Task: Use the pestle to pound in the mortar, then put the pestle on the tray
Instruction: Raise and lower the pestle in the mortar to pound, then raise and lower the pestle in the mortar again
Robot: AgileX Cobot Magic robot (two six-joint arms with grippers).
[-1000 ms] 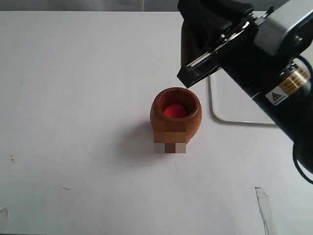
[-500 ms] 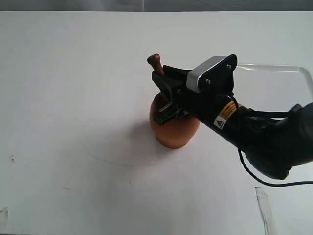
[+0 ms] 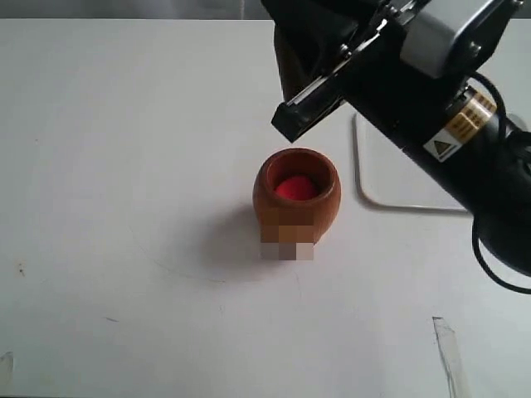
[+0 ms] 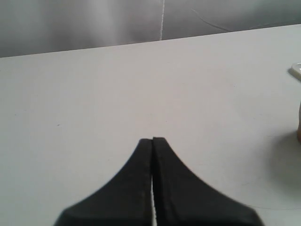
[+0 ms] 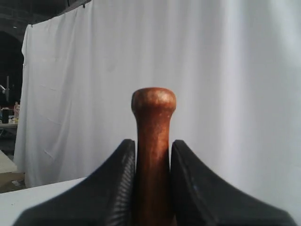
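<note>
The brown wooden mortar [image 3: 296, 203] stands upright mid-table, and the red lump [image 3: 294, 187] shows inside it. My right gripper [image 3: 309, 91] hangs above and slightly behind the mortar, clear of its rim. It is shut on the dark-brown pestle [image 3: 290, 54], whose knobbed end sticks out past the fingertips [image 5: 124, 155] in the right wrist view, where the pestle [image 5: 153, 136] fills the gap of the right gripper [image 5: 153, 143]. The white tray [image 3: 398, 186] lies right of the mortar, partly hidden by the right arm. My left gripper [image 4: 152, 140] is shut on nothing, above bare table.
The white table [image 3: 124, 166] spreads wide to the left and front of the mortar. The right arm [image 3: 448, 124] reaches in from the right over the tray. A strip of tape [image 3: 448, 352] lies at the front right.
Half a second ago the right gripper held the pestle above the mortar. It has since moved a little left and slightly up with the pestle.
</note>
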